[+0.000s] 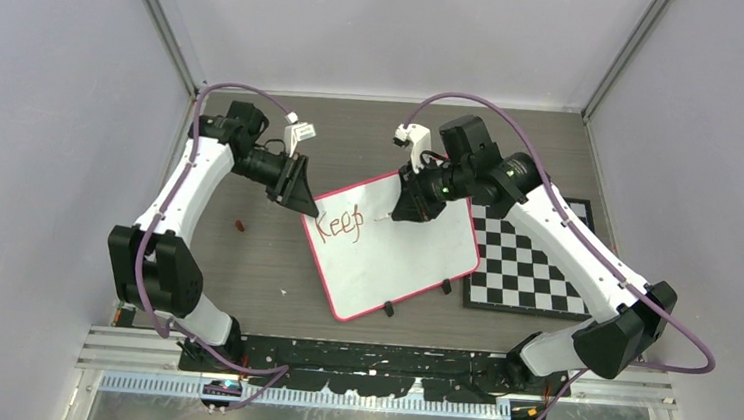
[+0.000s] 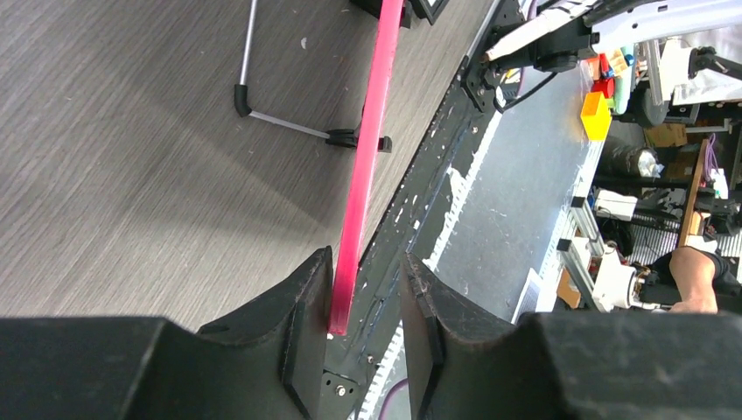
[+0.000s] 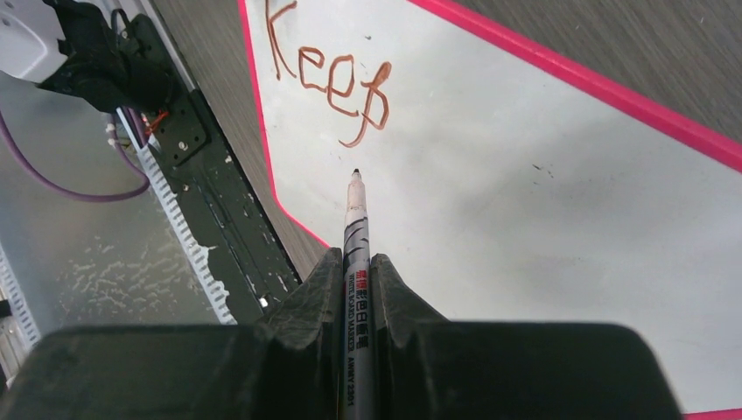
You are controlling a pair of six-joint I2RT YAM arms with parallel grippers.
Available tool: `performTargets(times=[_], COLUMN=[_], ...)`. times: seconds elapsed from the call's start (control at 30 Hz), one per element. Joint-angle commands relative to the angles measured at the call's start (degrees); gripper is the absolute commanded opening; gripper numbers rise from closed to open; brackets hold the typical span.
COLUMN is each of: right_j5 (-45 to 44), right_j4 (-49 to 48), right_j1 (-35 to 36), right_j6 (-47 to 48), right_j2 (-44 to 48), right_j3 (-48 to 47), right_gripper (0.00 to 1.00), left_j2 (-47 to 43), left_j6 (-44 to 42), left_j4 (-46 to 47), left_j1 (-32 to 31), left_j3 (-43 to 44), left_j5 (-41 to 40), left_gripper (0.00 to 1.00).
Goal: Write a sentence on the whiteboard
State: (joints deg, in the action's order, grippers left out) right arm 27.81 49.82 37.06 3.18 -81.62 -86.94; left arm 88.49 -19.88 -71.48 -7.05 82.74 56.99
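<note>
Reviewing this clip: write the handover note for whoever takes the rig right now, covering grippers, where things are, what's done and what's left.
Left gripper: open, jaws astride the red-pink rim of the rectangular white whiteboard at its far left corner, with the rim close against one finger.
Right gripper: shut on a slim white marker. Its tip points at the board just right of the writing; I cannot tell whether it touches.
Whiteboard: stands propped at an angle on a wire stand on the grey wood-grain table.
Done: one brownish-red handwritten word, "Keep".
Left: the rest of the sentence.
</note>
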Motion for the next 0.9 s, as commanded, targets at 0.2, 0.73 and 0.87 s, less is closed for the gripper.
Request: performTargets(times=[0.2, 0.73, 0.87], right_j5=[0.85, -2.14, -3.94], right_j4=[-2.4, -8.99, -8.9], right_j1=[-0.62, -0.54, -0.2], right_j6=[1.93, -4.71, -4.95], right_j2=[3.34, 2.08, 0.81], right_j3=[3.26, 3.49, 1.3], right_gripper=[0.0, 0.0, 0.0], left_j2=[-0.98, -0.9, -1.14], left_j6=[0.38, 0.92, 1.04], left_j4=[1.86, 2.58, 2.57], left_j1=[-1.48, -1.51, -1.52], left_j3=[-1.05, -1.4, -1.35], left_j5=[0.19, -1.16, -1.26], left_gripper=[0.25, 0.01, 0.0])
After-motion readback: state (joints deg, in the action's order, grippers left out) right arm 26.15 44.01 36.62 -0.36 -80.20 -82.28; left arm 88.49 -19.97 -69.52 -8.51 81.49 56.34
